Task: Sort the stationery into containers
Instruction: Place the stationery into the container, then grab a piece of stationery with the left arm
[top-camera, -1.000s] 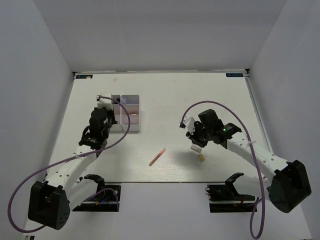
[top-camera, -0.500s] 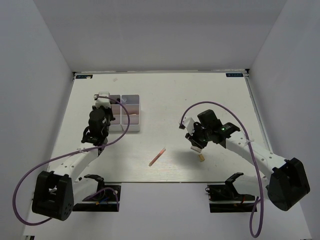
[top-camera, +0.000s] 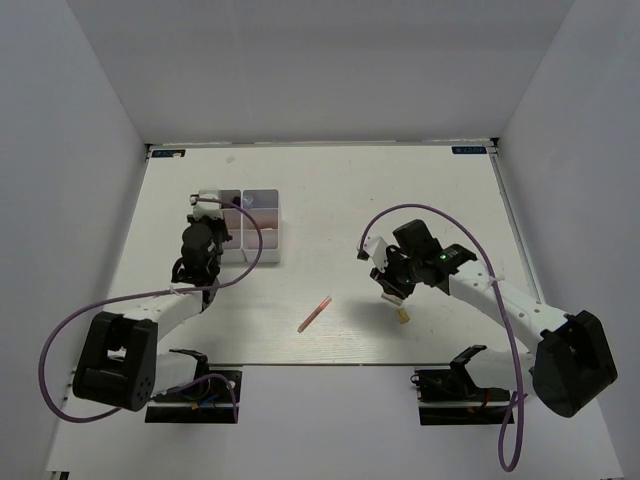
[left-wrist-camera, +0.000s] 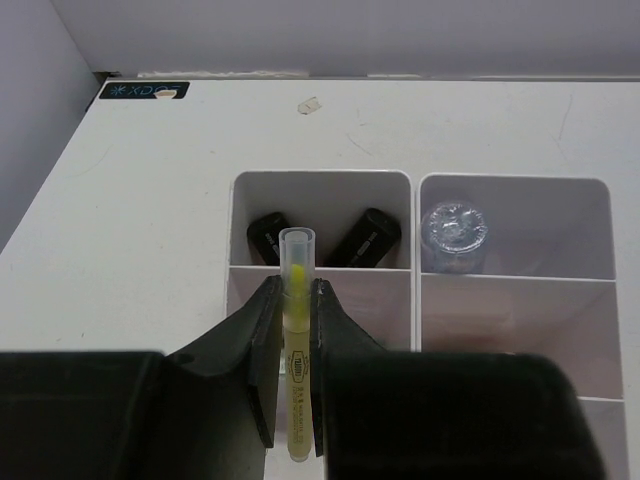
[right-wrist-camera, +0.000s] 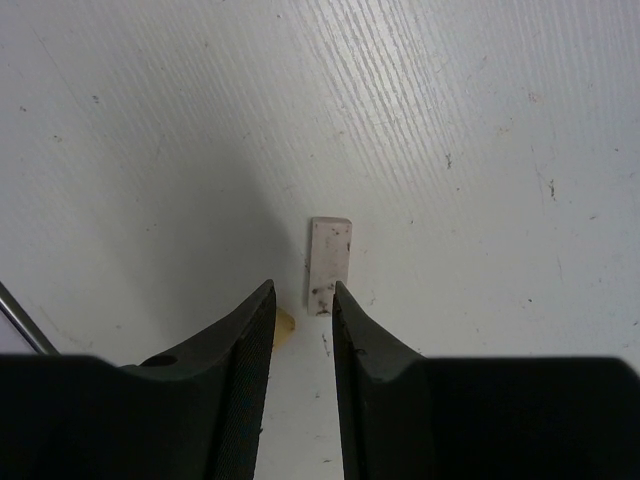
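Left claw (left-wrist-camera: 295, 290) is clamped on the yellow pen (left-wrist-camera: 297, 350), hanging over the left column of the box (left-wrist-camera: 414, 260). Mid-worktop (top-camera: 400, 190), a pink pen (top-camera: 315, 314) lies alone. On the right, the right claw (right-wrist-camera: 302, 290) hovers, jaws slightly apart, over the grey block (right-wrist-camera: 328, 263), with a tan block (right-wrist-camera: 284, 322) just beside.

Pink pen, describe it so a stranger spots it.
From the white organizer box at left, look toward the near edge and rightward. The pink pen lies there: thin and slanted, unlike the stubby tan block by the right gripper.
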